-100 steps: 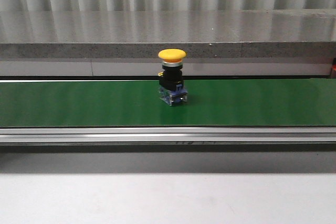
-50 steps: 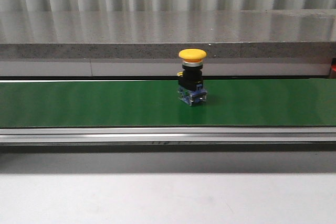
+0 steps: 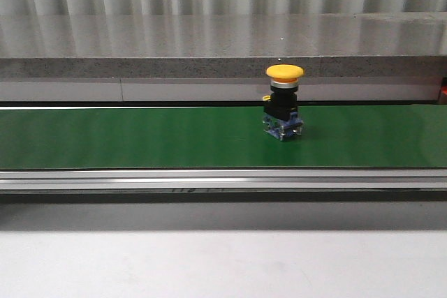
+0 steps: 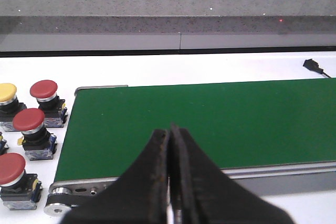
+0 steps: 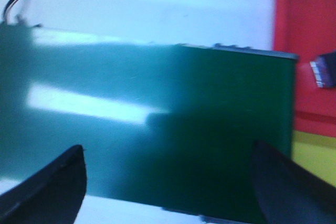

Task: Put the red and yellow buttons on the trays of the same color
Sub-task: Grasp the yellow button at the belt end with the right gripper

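The left pincer [image 4: 169, 182] is closed, its two dark fingers pressed together and holding nothing, above the near edge of the green belt [image 4: 210, 124]. The right pincer [image 5: 168, 182] is spread wide and empty over that belt; only its blurred fingertips [image 5: 47, 187] show at the frame edges.

Beyond the belt's end in the right wrist view lie a red tray [image 5: 307, 35] and a yellow tray [image 5: 315, 156]. A dark object [image 5: 325, 69] on the red one is cut off and unclear.

The yellow button [image 3: 283, 111] stands upright on the belt, right of its middle: domed yellow cap, black collar, clear blue-tinted base.

Off the belt's left end, on the white tabletop [image 4: 210, 66], sit three red buttons [image 4: 43, 95] and another yellow-capped one [image 4: 6, 94], partly cropped.
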You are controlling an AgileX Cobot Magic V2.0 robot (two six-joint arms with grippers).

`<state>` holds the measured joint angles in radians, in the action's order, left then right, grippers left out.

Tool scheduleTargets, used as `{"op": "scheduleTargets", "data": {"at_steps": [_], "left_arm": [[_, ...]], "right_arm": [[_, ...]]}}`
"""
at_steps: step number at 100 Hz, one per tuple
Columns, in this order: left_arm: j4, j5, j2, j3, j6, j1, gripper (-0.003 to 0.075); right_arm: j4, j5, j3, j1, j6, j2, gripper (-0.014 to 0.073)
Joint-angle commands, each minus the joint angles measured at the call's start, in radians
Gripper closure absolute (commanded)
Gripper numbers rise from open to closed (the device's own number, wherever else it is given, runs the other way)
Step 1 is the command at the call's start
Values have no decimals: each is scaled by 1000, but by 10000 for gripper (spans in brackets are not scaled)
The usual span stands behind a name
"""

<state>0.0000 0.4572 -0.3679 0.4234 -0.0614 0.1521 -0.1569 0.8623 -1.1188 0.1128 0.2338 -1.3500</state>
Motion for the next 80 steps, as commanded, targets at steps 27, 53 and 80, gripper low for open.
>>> {"op": "scheduleTargets", "data": {"at_steps": [27,53,80], "left_arm": [[-9,-75,-7,29,1,8,740],[-9,-75,-7,29,1,8,740],[-9,-75,-7,29,1,8,740]], "right_arm": [[-10,-16,-19,-276,22,-39,-32],[-34,-128,-22,-356,22,-118,-32],[-72,-205,-24,-364,24,-158,-32]]}}
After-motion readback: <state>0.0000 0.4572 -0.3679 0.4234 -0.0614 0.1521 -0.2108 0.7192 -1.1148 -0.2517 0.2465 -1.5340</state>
